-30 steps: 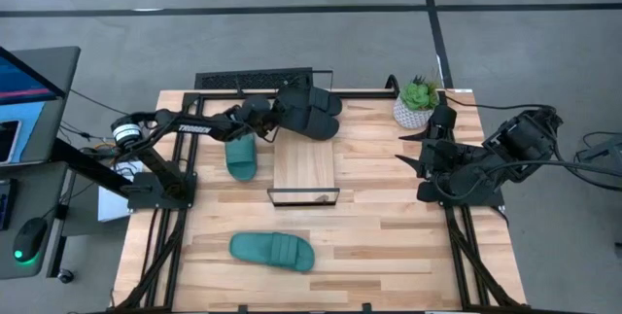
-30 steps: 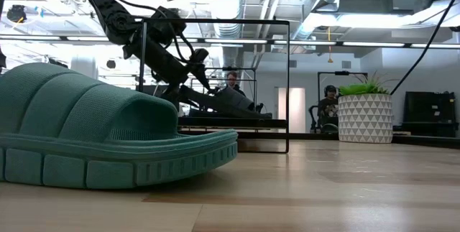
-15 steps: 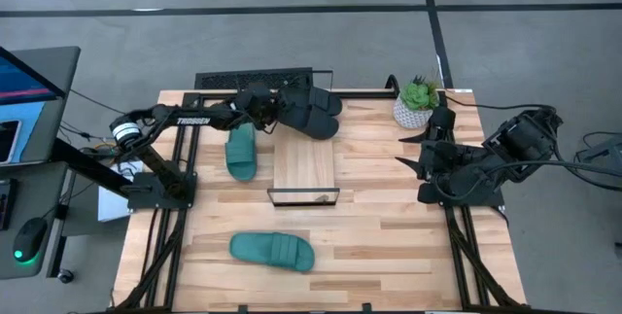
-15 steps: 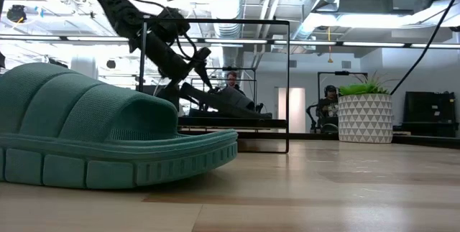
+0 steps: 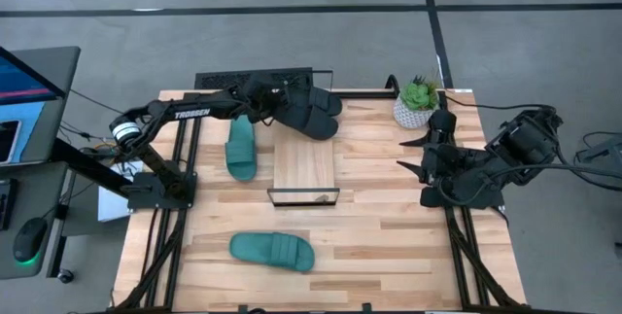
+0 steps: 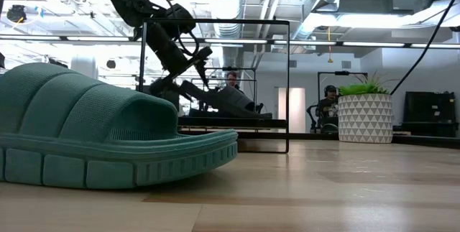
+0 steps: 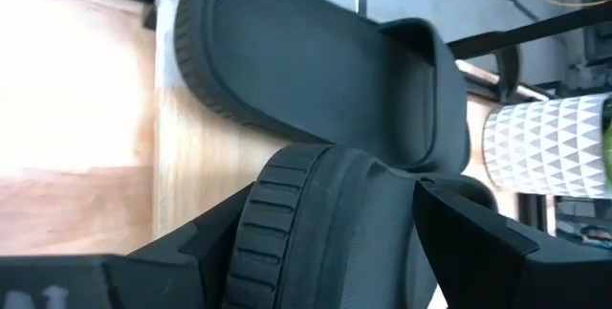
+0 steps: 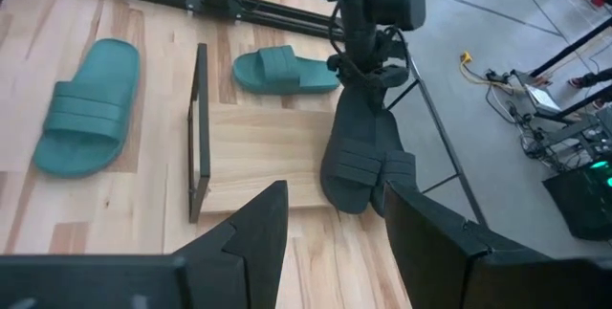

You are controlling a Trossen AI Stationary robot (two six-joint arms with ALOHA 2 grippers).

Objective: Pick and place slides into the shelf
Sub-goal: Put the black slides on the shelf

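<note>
Four slides are seen from above on a wooden table (image 5: 389, 217). Two black slides (image 5: 313, 112) lie side by side at upper centre, on the far end of the shelf (image 5: 305, 163), a small plank at the middle. One teal slide (image 5: 241, 149) lies left of the shelf; the other teal slide (image 5: 272, 251) lies at lower centre, well apart. The left gripper (image 5: 280, 98) is set at the black pair's left end. The right gripper (image 5: 420, 156) waits at right, its fingers part open and empty, below a potted plant (image 5: 418, 102).

From table height, the near teal slide (image 6: 108, 135) fills the lower left. At centre, the left arm (image 6: 162, 34) reaches down to the black pair (image 6: 223, 101) behind the shelf's wire frame (image 6: 215, 81).

At the left wrist, the ribbed heel edge of one black slide (image 7: 325, 242) is framed closely between the two dark fingers (image 7: 469, 242), with the second black slide (image 7: 296, 70) behind it. Whether the fingers press on it cannot be told.

At the right wrist, the open fingers (image 8: 253, 237) frame the shelf top (image 8: 263, 156) at centre, one teal slide at left, the other at upper centre, and the black pair at centre right.

The slides are judged light, soft and bendable, not fragile. A grip across the wide strap or a sole edge is judged best, since the rubber will flex.
</note>
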